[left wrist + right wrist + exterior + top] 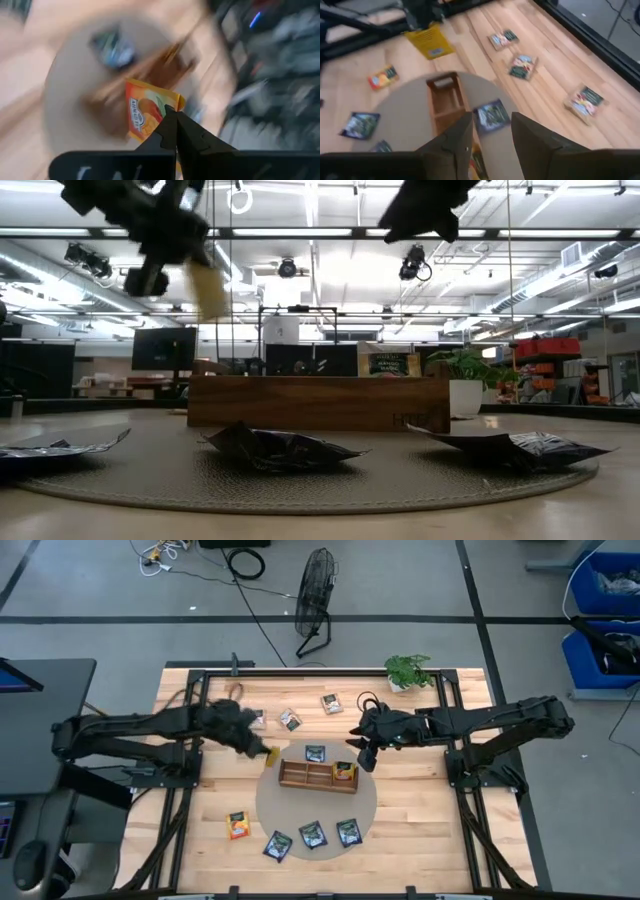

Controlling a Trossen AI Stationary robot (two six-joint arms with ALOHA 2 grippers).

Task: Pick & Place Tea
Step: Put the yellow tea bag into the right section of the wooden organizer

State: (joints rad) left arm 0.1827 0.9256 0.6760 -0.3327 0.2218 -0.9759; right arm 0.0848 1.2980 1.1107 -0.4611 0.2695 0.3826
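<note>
The left claw is seen above the tabletop, just off the left end of the wooden tray, and is closed on an orange tea packet. In the left wrist view the two fingers meet at the packet's edge, and the packet hangs clear of the surface; in the low view it dangles below the claw, high above the round mat.

The right claw is held above the right end of the tray. Its fingers are parted with nothing between them.

The tray lies on the mat. An orange packet is seen in the tray's right compartment, and a dark blue packet lies just behind the tray.

Three dark blue packets lie in a row on the mat's near edge. One orange packet lies on the bare wood left of the mat. Three white-and-brown packets are spread on the wood behind the tray, well apart from it.

A small potted plant stands at the far edge of the tabletop.
</note>
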